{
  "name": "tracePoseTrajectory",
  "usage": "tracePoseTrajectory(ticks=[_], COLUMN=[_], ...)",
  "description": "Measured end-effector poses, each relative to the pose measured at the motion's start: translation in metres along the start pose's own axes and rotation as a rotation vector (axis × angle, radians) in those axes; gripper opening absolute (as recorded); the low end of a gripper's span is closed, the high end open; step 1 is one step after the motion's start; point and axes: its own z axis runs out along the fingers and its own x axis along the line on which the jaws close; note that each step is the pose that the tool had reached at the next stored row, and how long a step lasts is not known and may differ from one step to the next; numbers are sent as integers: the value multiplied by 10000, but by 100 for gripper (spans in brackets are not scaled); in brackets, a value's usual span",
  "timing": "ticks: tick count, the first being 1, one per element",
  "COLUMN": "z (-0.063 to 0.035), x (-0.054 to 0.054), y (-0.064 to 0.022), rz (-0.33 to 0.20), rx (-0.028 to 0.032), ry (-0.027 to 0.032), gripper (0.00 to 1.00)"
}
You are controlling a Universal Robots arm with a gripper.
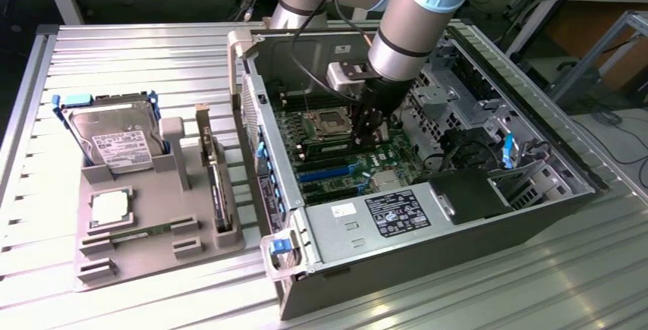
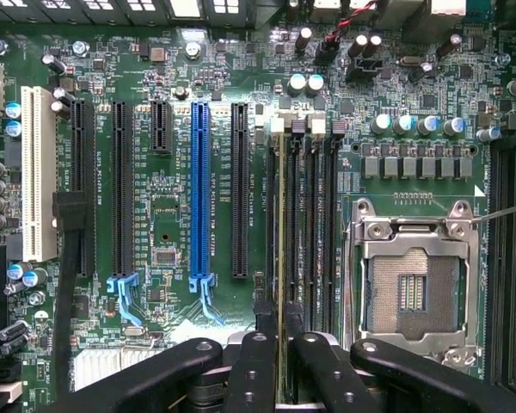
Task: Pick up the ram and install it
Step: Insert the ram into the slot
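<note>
My gripper (image 2: 279, 314), clamped narrowly on the ram (image 2: 280, 215), holds it edge-on at the mid-frame memory slots (image 2: 314, 224); I judge seating unfinished.

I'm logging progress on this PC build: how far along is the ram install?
Done: the ram is picked up and carried inside the PC case. In hand: the gripper is shut on it, holding it edge-on along the memory slot nearest the expansion slots, near the empty CPU socket. Left: seating isn't confirmed, and the gripper hasn't released.
</note>
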Motion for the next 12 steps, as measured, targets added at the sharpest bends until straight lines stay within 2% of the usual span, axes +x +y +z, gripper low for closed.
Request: tracePoseTrajectory(ticks=[8, 10, 12], z=[37, 37, -27], x=[1, 1, -1], y=[-1, -1, 3], rz=[-7, -7, -5], rx=[12, 12, 12], ry=[1, 0, 4], gripper=[14, 28, 28])
